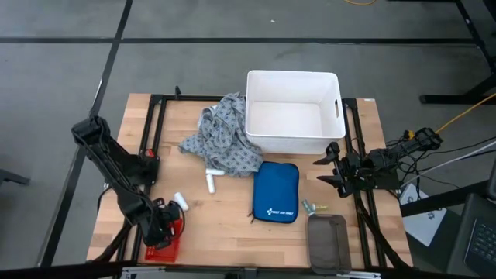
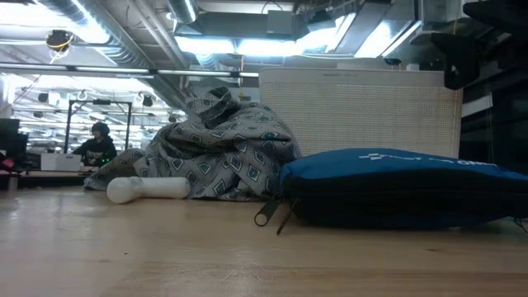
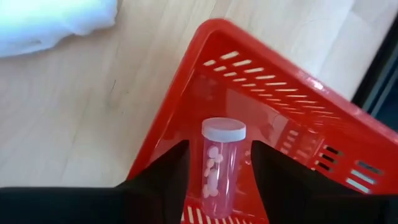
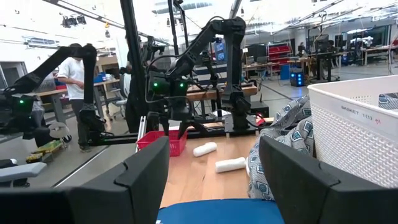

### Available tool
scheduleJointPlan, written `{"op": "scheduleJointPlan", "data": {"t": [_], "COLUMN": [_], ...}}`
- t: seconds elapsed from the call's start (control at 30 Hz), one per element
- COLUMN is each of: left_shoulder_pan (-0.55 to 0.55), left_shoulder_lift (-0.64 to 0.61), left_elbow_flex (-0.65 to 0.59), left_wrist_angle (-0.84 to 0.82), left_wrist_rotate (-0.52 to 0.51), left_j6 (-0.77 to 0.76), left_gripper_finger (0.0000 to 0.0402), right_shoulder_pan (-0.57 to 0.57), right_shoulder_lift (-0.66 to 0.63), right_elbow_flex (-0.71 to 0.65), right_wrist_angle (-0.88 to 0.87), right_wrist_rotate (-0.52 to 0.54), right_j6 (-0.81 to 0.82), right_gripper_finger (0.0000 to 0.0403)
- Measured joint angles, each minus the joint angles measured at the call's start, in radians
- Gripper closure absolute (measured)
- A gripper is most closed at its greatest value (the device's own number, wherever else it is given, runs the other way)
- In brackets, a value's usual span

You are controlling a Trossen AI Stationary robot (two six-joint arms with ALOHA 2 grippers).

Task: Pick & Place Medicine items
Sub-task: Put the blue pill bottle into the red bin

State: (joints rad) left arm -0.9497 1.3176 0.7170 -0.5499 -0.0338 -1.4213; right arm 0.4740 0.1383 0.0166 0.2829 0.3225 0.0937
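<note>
My left gripper [image 1: 161,226] hangs over the red basket [image 1: 164,242] at the table's near left corner. In the left wrist view its open fingers [image 3: 219,146] stand on either side of a clear pill bottle [image 3: 219,168] with a white cap and pale pills; a strip of red shows on each side of it. The bottle is inside the red basket [image 3: 298,106]. Three white rolls [image 1: 180,201], [image 1: 210,183], [image 1: 215,172] lie on the wood near the grey patterned cloth [image 1: 221,143]. My right gripper [image 1: 329,169] waits open at the right edge.
A white bin [image 1: 293,112] stands at the far middle, the cloth leaning on its left wall. A blue first-aid pouch [image 1: 276,192] lies in the middle, a grey pouch [image 1: 328,242] at the near edge, small bits [image 1: 312,207] between them. People stand in the room behind.
</note>
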Motion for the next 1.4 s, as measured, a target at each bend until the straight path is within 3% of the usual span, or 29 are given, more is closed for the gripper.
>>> {"op": "scheduleJointPlan", "data": {"t": [0.13, 0.27, 0.6, 0.77, 0.9, 1.2, 1.4], "left_shoulder_pan": [0.0, 0.0, 0.019, 0.057, 0.118, 0.274, 0.346], "left_shoulder_lift": [-0.032, -0.066, -0.158, -0.165, -0.16, -0.16, -0.156], "left_elbow_flex": [0.0, 0.015, 0.145, 0.15, 0.15, 0.15, 0.149], "left_wrist_angle": [0.001, 0.001, -0.005, -0.011, -0.008, 0.028, 0.237], "left_wrist_rotate": [-0.012, -0.088, -0.455, -0.693, -0.8, -0.807, -0.704], "left_j6": [0.0, 0.034, 0.335, 0.534, 0.668, 0.847, 1.055], "left_gripper_finger": [0.0218, 0.0221, 0.0228, 0.0228, 0.0228, 0.0228, 0.0229], "right_shoulder_pan": [0.0, 0.0, 0.0, 0.0, 0.0, 0.0, 0.0], "right_shoulder_lift": [0.0, 0.0, 0.0, 0.0, 0.0, 0.0, 0.0], "right_elbow_flex": [0.0, 0.0, 0.0, 0.0, 0.0, 0.0, 0.0], "right_wrist_angle": [0.0, 0.0, 0.001, 0.0, 0.001, 0.079, 0.176], "right_wrist_rotate": [0.002, 0.003, 0.003, 0.003, 0.004, 0.061, 0.055], "right_j6": [-0.004, -0.021, -0.027, -0.027, -0.031, -0.132, -0.237], "right_gripper_finger": [0.0154, 0.0154, 0.0154, 0.0154, 0.0154, 0.0154, 0.0154]}}
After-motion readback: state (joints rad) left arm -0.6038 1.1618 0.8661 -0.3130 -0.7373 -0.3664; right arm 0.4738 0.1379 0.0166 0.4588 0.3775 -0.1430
